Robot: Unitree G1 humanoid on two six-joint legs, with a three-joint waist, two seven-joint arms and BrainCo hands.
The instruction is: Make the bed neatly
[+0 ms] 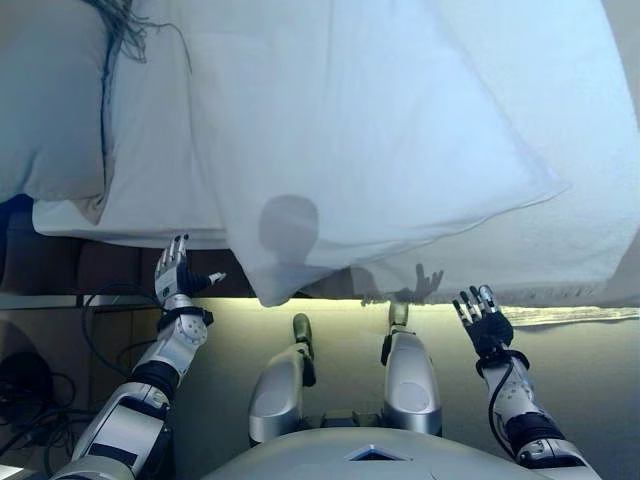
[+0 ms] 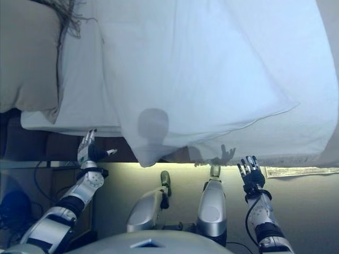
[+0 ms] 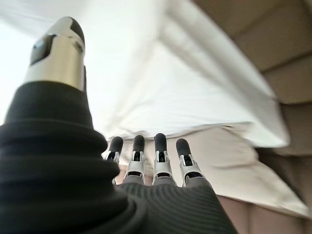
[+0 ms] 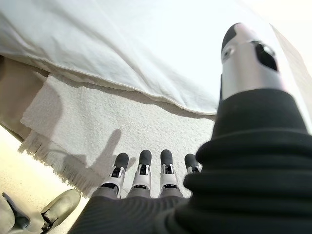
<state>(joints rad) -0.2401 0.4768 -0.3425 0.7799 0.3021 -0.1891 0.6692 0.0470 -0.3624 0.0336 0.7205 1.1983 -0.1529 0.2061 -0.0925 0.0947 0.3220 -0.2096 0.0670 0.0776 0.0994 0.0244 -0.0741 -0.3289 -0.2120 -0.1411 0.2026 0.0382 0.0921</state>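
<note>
A white duvet (image 1: 380, 130) lies askew over the bed, one corner (image 1: 270, 290) hanging over the near edge. Under it a textured white blanket (image 1: 560, 250) with a fringe (image 4: 53, 161) covers the right part of the bed. A grey pillow (image 1: 50, 100) lies at the far left on the white sheet (image 1: 150, 180). My left hand (image 1: 175, 275) is open, fingers straight, just below the bed edge left of the hanging corner. My right hand (image 1: 485, 315) is open below the blanket's fringe, touching nothing.
The bed's brown padded side (image 1: 60, 265) shows at the left under the sheet. A dark fringed throw (image 1: 120, 25) lies at the top left by the pillow. Cables (image 1: 30, 380) lie on the floor at the lower left. A light strip (image 1: 560, 315) runs under the bed edge.
</note>
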